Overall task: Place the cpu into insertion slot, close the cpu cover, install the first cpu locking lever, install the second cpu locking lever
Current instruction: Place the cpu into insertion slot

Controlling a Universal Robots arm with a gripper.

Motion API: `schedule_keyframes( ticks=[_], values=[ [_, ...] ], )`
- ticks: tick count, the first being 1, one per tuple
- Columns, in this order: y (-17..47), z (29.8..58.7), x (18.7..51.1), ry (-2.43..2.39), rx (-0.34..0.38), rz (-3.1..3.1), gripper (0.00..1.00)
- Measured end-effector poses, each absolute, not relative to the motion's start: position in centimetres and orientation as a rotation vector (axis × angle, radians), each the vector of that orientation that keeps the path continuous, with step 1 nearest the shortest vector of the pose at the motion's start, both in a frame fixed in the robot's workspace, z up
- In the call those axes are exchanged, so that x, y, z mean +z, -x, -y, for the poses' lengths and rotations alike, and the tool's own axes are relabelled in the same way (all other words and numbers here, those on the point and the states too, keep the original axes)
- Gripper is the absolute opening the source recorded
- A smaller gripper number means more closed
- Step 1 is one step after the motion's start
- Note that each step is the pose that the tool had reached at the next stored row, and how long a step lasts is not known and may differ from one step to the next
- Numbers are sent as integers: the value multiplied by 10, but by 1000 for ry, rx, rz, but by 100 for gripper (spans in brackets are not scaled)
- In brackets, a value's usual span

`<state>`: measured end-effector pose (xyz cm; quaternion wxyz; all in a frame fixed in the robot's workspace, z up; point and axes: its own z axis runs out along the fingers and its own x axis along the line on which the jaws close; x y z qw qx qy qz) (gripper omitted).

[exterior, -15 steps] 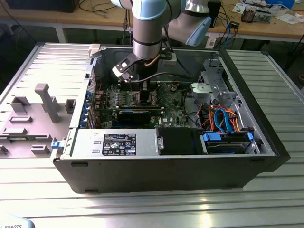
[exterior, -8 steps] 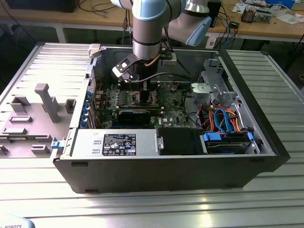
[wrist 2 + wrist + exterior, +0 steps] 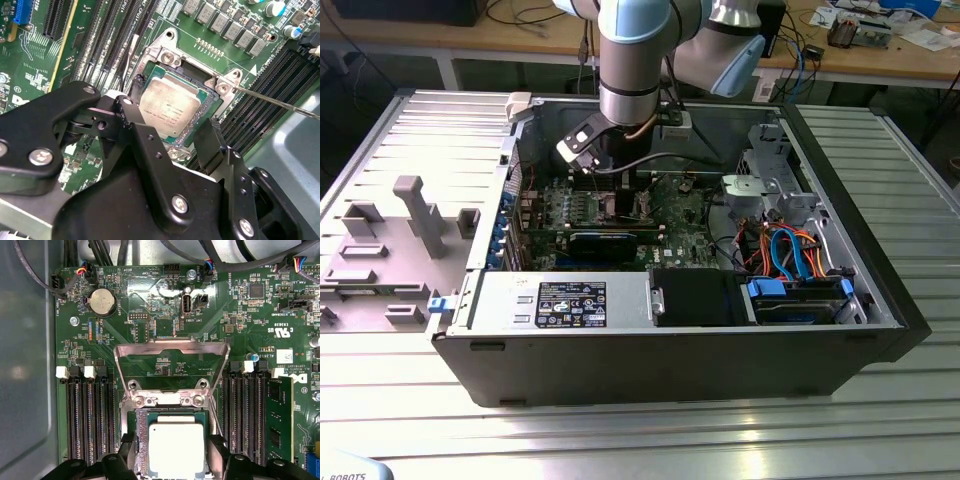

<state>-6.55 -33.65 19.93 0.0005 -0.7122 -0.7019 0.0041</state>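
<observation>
The cpu (image 3: 176, 450) is sitting flat inside the insertion slot (image 3: 197, 75). It is showing a dull, pale silver-grey square top with rounded corners, and a thin band of teal-green carrier is framing it in both wrist views. In the second wrist view its lid is looking faintly scuffed, with small print that is too fine to make out. The slot's dark bed and silvery screwed rim are surrounding the chip on the green motherboard (image 3: 150, 305).

The gripper (image 3: 170, 117) is hanging just above the chip with its black jaws spread. One finger (image 3: 127, 455) is standing on each side of the cpu, just beside its edges. A sliver of the slot is showing between metal and pad in the first wrist view, so they are not pinching it.

The cpu cover (image 3: 170, 345) is standing flipped open on its hinge, away from the chip. It is a thin silvery frame whose large cut-out is letting the board show through. A thin silvery locking lever (image 3: 280, 102) is angling out from the slot's corner, across the black memory slots (image 3: 82, 415).

In the exterior view the arm is reaching down into the open computer case (image 3: 670, 370), which is lying on the ribbed metal counter (image 3: 640, 430).
</observation>
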Motion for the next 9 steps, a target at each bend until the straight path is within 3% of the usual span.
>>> schedule_keyframes(
  ticks=[9],
  values=[
    [65, 331, 199, 2237, 13, 2205, 68]
  ],
)
